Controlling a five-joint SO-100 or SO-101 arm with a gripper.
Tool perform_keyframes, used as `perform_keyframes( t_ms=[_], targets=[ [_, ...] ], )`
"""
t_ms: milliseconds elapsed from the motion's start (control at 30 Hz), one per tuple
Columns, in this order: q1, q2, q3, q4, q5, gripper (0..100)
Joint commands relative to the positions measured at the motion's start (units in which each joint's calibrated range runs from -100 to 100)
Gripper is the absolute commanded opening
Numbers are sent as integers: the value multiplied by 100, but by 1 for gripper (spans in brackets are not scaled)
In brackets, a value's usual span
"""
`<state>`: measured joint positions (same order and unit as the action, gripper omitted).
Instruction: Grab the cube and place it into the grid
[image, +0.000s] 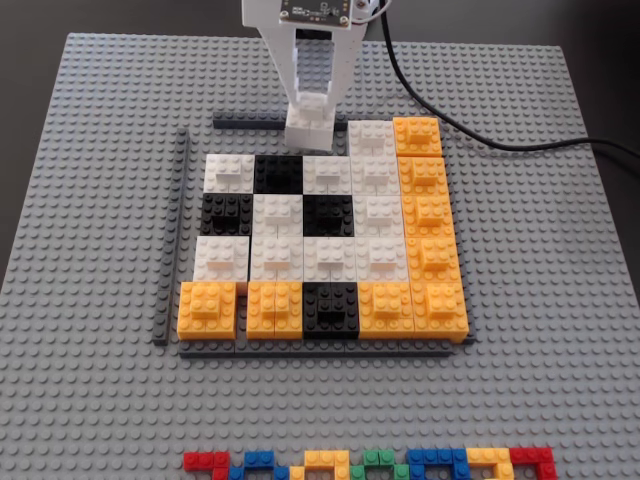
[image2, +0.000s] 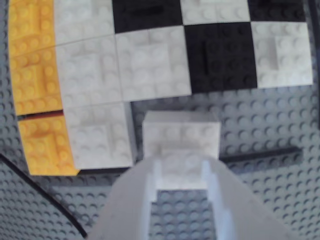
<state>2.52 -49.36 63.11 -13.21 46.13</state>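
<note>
- The cube (image2: 181, 131) is hard, light plastic with smooth sides.
- The fingers (image2: 181, 167) pinch its small top brick, the natural handle.

No text, number or brand could be read anywhere. In the fixed view, a small dark board (image: 313, 10) at the top centre of the frame carried tiny light marks, too small to be read.
</note>
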Motion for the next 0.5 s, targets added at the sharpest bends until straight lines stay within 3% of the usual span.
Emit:
perform_keyframes(
  t_ms=[0,467],
  targets=[
    [-93,-8,-26,-100,-15,7],
    [-285,130,110,-227,-88,7]
  ],
)
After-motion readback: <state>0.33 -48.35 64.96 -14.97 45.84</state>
